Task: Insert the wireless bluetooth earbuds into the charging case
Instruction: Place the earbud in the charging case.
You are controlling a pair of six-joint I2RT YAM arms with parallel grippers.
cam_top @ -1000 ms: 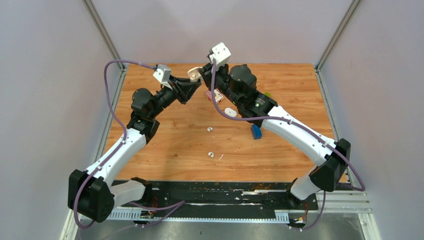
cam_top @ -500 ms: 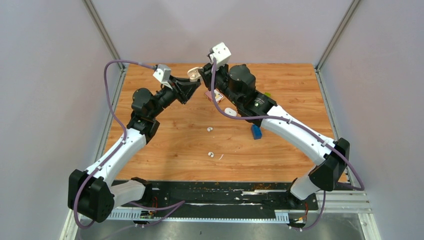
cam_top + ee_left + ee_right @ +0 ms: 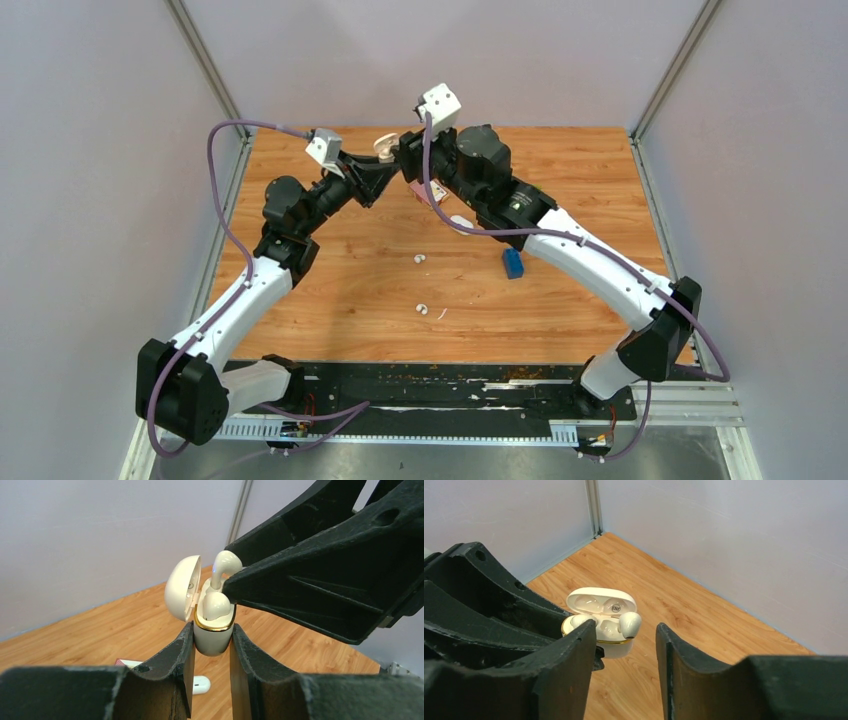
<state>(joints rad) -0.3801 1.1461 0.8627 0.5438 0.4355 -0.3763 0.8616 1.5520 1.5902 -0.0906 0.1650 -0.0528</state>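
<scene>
Two tools meet in the air over the far end of the desk [image 3: 350, 290]. The left tool [image 3: 211, 629] pinches the case [image 3: 212, 642] by its base, upright, with the lid [image 3: 179, 587] swung open to one side. One bud [image 3: 216, 605] sits low in its socket. The other bud [image 3: 224, 562] stands tall, stem down in the case and head well above the rim. The right tool [image 3: 625, 627] is spread, a finger on either side of that tall bud. Its own wrist view shows a gap on both sides, so it grips nothing. Below, the right arm's cable partly covers a white oval [image 3: 459, 220], while the case hangs almost where it was. Nearer lie a blue block [image 3: 512, 263] and two small white bits [image 3: 420, 258], well apart from the case.
</scene>
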